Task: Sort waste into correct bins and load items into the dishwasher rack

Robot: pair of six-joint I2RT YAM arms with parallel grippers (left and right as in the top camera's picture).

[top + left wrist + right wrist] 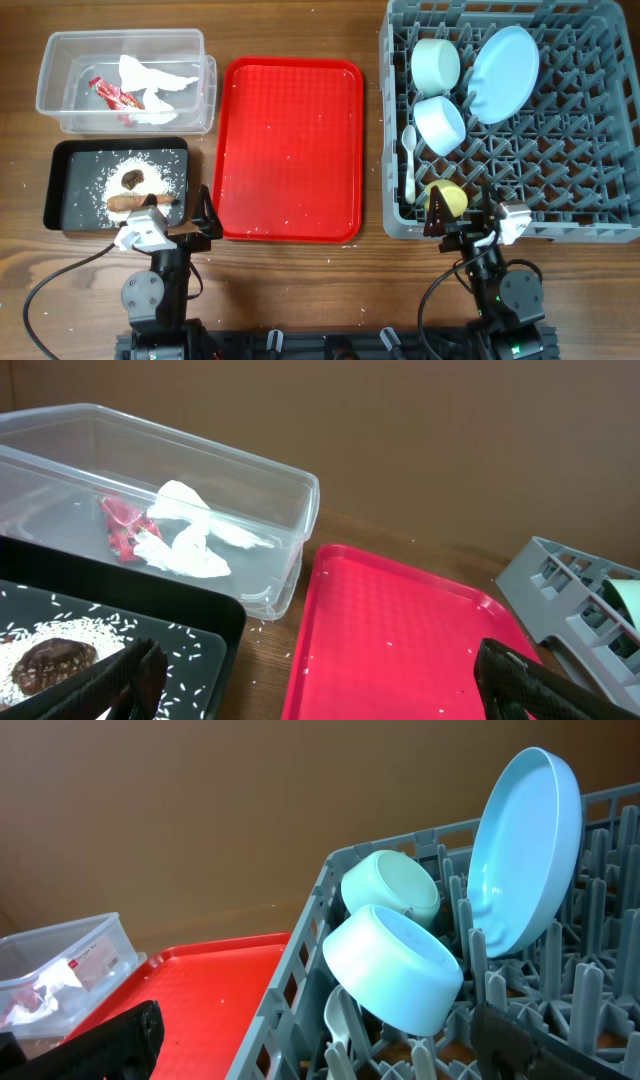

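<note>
The grey rack (560, 215) holds the pale blue plate (503, 73), pale green bowl (435, 62), pale blue bowl (440, 124), white spoon (409, 160) and yellow cup (446, 197). The clear tub (60, 60) holds the red-and-white wrapper (113, 95) and white paper (155, 80). The black tray (65, 190) holds rice crumbs (112, 172), a dark lump (133, 179) and a long brown piece (135, 201). My left gripper (320, 685) is open and empty over the gap between black tray and red tray. My right gripper (320, 1040) is open and empty at the rack's near left corner.
A flat red tray (290, 150) lies in the middle with a few rice grains on it. Loose grains lie on the wood by the tray's front edge. Cables trail at the front left and front right.
</note>
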